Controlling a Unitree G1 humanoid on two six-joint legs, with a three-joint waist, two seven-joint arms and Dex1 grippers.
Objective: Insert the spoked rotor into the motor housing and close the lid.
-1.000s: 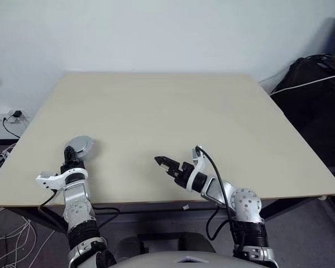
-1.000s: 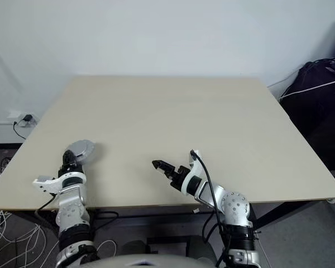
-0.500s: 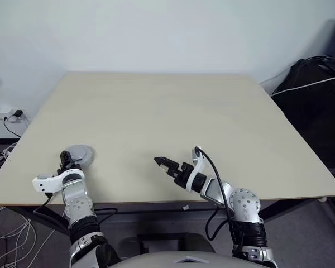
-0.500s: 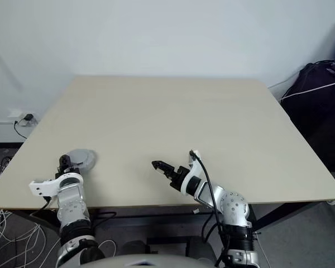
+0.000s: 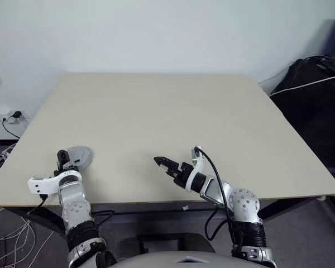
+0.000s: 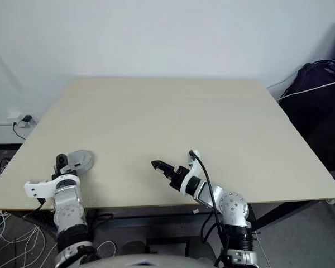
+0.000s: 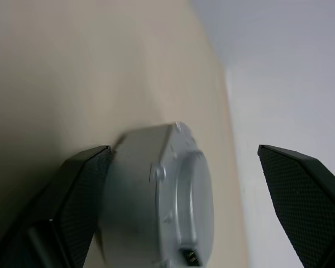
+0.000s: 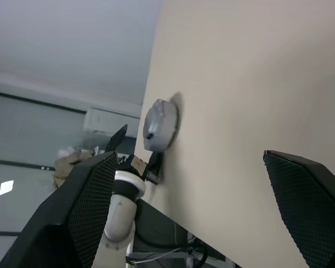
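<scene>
writing: no words or labels can be read on anything.
left claw (image 7: 184, 212): wide open, holding nothing. one black finger (image 7: 78, 195) is right beside the grey round thing, and it is hard to tell if they touch. the other finger is well away from it.
right claw (image 5: 159, 162): wide open and holding nothing, up over the counter (image 5: 173, 111) near the front edge.
lid (image 5: 78, 156): a silver-grey round cap lying on the counter near the front left corner, just past the left claw.
hard to see: the lid covers what is under it, so the spoked wheel and the copper ring cannot be made out. the left claw hides part of the lid's near side.
</scene>
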